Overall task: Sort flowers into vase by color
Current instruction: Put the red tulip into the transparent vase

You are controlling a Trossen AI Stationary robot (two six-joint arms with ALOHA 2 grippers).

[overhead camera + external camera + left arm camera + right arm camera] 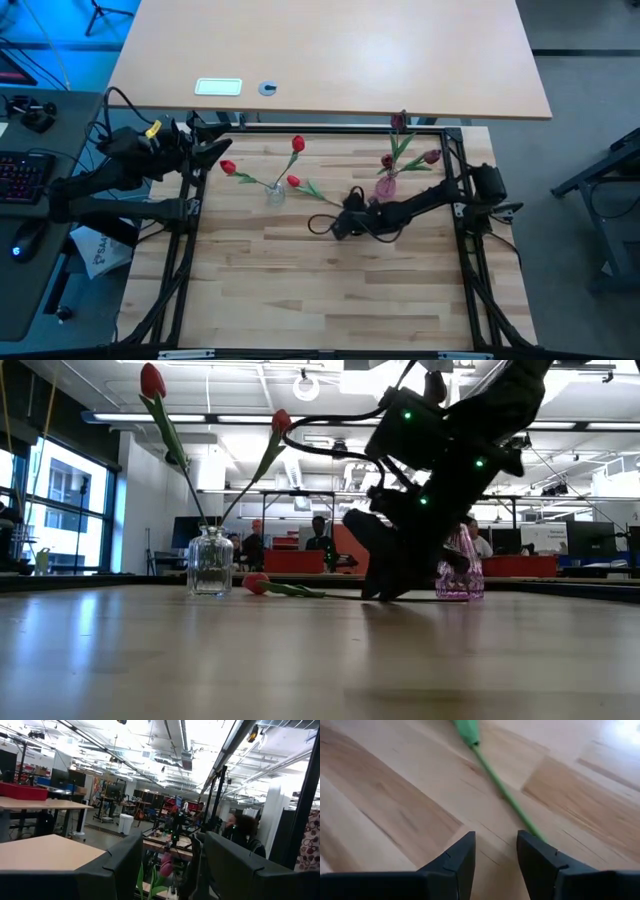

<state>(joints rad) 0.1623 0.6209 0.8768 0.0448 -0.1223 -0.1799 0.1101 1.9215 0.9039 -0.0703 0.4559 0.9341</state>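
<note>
A clear vase (275,194) (210,561) holds two red flowers (298,144). A third red flower (293,181) (258,584) lies flat on the table beside it, its green stem (497,782) running toward my right gripper (343,218) (496,845). That gripper slants down close to the table, open, at the stem's free end. A pink vase (386,185) (460,575) holds three maroon flowers (399,121). My left gripper (220,150) (172,840) waits raised at the table's far left, open. My right gripper comes at the lying flower's stem slanting down from the table's right. The stem's free end (532,831) passes under the tip of one finger (530,850), not between the two. Whether that finger touches the stem, I cannot tell.
A black frame (330,130) runs around the wooden table. A second, lighter table (330,50) stands behind the far edge. The near half of the wooden table (320,290) is bare wood. People sit in the room beyond.
</note>
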